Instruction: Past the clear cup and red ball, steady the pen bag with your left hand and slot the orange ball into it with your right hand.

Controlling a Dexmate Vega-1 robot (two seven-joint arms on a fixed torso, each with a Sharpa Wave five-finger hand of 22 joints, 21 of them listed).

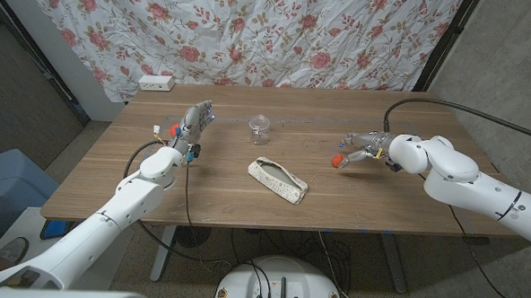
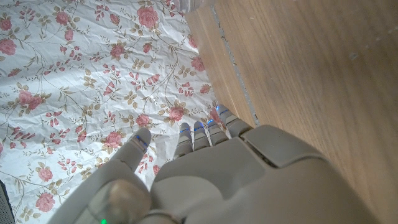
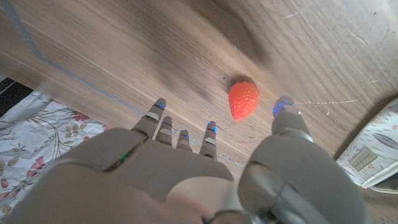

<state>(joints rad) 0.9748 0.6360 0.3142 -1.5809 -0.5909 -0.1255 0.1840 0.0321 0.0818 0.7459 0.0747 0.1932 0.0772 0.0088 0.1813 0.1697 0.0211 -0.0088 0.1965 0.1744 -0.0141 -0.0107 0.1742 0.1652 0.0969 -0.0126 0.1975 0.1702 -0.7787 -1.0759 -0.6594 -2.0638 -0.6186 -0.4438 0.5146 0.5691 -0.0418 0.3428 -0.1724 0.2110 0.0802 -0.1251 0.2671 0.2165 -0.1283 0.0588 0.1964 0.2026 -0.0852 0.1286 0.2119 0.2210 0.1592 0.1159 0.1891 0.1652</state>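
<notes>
pale pen bag (image 3: 373, 155) bears a small label, its writing unreadable.

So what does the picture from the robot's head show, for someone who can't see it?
A wooden table holds a pale pen bag in the middle, with a clear cup behind it. The right hand reaches toward a small red-orange thing; the left hand is raised, fingers apart.

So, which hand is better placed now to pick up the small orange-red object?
The right hand: its spread fingers hover just beside the orange-red object. The left hand is far across the table.
</notes>
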